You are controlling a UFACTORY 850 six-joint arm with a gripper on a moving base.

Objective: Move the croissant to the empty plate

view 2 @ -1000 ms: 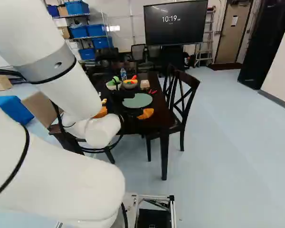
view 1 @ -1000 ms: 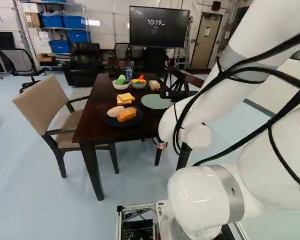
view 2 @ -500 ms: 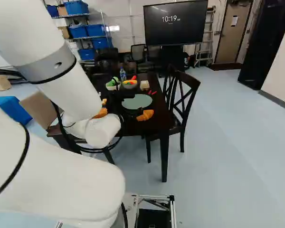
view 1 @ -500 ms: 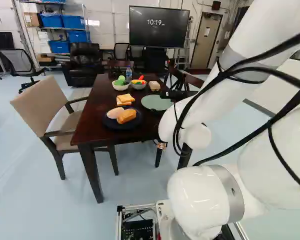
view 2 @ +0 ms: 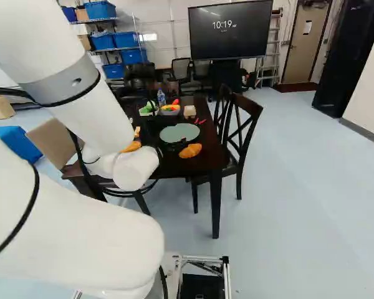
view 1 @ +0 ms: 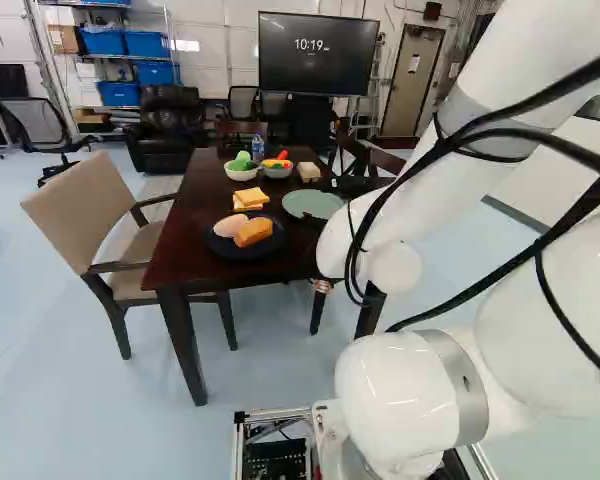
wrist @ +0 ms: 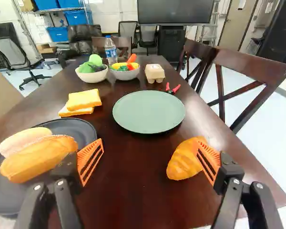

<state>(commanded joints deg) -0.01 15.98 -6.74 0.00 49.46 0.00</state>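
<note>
Croissant [wrist: 181, 162] on table [wrist: 133, 191], base side of green plate [wrist: 149, 113]. Claw [wrist: 148, 142] spread wide, nothing gripped. Croissant sits off-centre, by finger [wrist: 215, 159] nearer chair [wrist: 252, 67], long axis slanted; probably needs recentring. Pad hides one edge, contact unclear. Arm [view 1: 400, 215] blocks left base view.

Worktop [wrist: 133, 191]: dark brown wood, smooth, soft sheen; cross-backed chair [wrist: 250, 67] likewise dark wood, polished in look; beige armchair [view 1: 80, 210], matt cloth over dark wood. Croissant [wrist: 183, 161] resembles moulded plastic, low-ridged, slight sheen; green plate [wrist: 148, 111] smooth and matt, dark plate [wrist: 88, 131] smooth, near-matt, material of both undetermined; bottle [wrist: 110, 50] of clear, glossy plastic. Arm casing [view 2: 81, 230] white, smooth, glossy, with a duller grey, metallic-looking band [view 2: 65, 81]; black armchair [view 1: 170, 125] glossy, leather-like.
</note>
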